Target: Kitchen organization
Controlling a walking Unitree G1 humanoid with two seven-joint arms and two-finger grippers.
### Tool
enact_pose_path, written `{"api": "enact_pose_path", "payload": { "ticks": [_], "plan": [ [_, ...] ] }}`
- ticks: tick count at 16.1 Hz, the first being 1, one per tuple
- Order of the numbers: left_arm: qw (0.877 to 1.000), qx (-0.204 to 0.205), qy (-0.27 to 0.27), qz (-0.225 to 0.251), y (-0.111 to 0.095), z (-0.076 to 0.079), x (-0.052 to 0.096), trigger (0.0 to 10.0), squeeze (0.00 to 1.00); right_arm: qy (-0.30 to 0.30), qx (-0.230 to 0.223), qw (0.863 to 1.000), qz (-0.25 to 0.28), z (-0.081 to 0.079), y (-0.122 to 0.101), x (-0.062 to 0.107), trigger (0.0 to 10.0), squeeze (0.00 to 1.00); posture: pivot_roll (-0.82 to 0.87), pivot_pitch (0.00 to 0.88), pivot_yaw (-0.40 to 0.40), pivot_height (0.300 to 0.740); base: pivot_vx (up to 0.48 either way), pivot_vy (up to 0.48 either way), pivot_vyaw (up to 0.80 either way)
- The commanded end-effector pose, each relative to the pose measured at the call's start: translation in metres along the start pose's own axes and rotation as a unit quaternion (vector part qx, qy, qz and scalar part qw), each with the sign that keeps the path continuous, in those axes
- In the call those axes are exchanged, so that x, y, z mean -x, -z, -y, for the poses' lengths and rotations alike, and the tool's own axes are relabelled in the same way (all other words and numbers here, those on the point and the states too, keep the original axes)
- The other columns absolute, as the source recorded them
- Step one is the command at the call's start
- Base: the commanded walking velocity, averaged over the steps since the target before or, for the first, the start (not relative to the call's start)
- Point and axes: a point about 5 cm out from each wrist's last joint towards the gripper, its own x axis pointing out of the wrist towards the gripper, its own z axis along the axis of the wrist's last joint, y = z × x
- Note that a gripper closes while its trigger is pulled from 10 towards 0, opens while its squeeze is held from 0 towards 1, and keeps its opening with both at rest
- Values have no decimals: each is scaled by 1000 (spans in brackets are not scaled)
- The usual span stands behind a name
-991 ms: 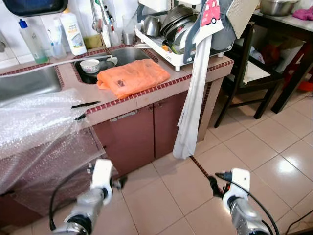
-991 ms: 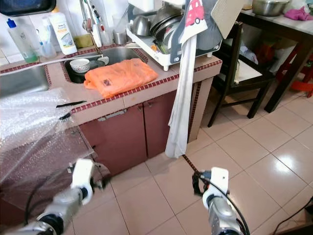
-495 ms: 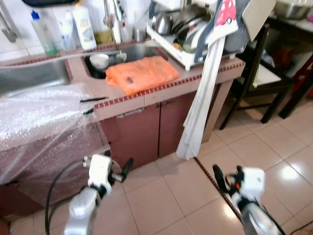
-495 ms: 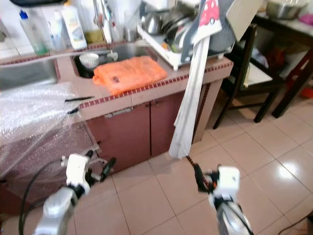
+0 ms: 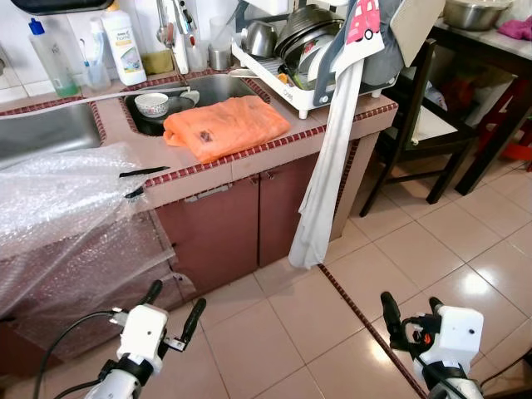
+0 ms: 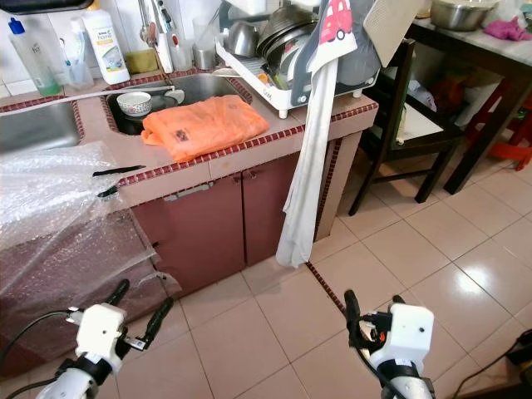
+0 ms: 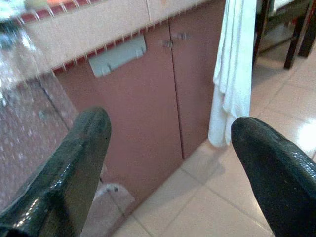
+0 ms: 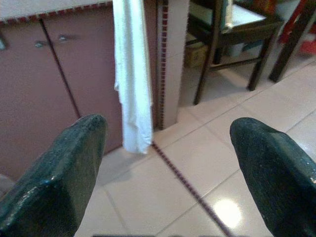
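Observation:
My two grippers hang low over the tiled floor in front of the kitchen counter. The left gripper [image 5: 175, 298] is open and empty, pointing at the brown cabinet doors [image 7: 148, 98]. The right gripper [image 5: 410, 301] is also open and empty, facing a long white towel [image 8: 133, 74] that hangs from the counter's corner. On the countertop lies a crumpled orange plastic bag [image 5: 224, 125]. Behind it, a small bowl [image 5: 153, 105] sits in the sink. A white dish rack [image 5: 307, 66] full of pots and plates stands at the counter's right end.
Bubble wrap [image 5: 58, 208] drapes over the left part of the counter and down its front. Bottles [image 5: 123, 50] stand by the tap at the back. A dark chair [image 5: 432, 116] and a table with a metal bowl [image 5: 470, 12] are at the right. Open floor tiles [image 5: 465, 249] lie ahead.
The camera swung and steadied again. Both grippers sit lower in the picture than a second ago, with their fingers now seen spread apart. Things on the counter lie as before.

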Motion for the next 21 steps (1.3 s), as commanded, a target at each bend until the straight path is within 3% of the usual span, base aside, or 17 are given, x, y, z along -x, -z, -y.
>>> {"api": "enact_pose_path", "payload": {
  "ticks": [1, 3, 4, 5, 9, 11, 19, 21],
  "plan": [
    [999, -16, -13, 34, -11, 4, -1, 10000, 0, -11, 19, 999, 26, -8, -11, -3, 10000, 0, -70, 0, 15, 740, 0, 0, 0],
    [995, -19, -66, 67, -27, 20, -7, 10000, 0, -30, 29, 998, 55, -13, -24, -7, 10000, 0, -50, 0, 14, 740, 0, 0, 0],
    [995, -18, -59, 77, -35, 15, -16, 10000, 0, -34, 34, 997, 58, -17, -26, -8, 10000, 0, -46, 0, 3, 740, 0, 0, 0],
    [996, 2, -73, 60, -36, -9, -30, 10000, 0, -23, 36, 998, 55, -19, -25, -10, 10000, 0, -41, 0, 4, 740, 0, 0, 0],
    [991, 5, -116, 65, -47, -14, -37, 10000, 0, -50, 87, 992, 81, -28, -34, -10, 10000, 0, -17, 0, -3, 740, 0, 0, 0],
    [992, -7, -114, 60, -48, -16, -38, 10000, 0, -52, 79, 993, 75, -33, -31, -12, 10000, 0, -6, 0, 3, 740, 0, 0, 0],
    [991, -7, -125, 37, -48, -15, -35, 10000, 0, -41, 81, 993, 81, -36, -32, -17, 10000, 0, -3, 4, 14, 740, 0, 0, 800],
    [993, -15, -117, 29, -50, -14, -41, 10000, 0, -35, 80, 993, 82, -35, -34, -18, 10000, 0, -13, 16, 15, 740, 0, 0, 800]
  ]
}}
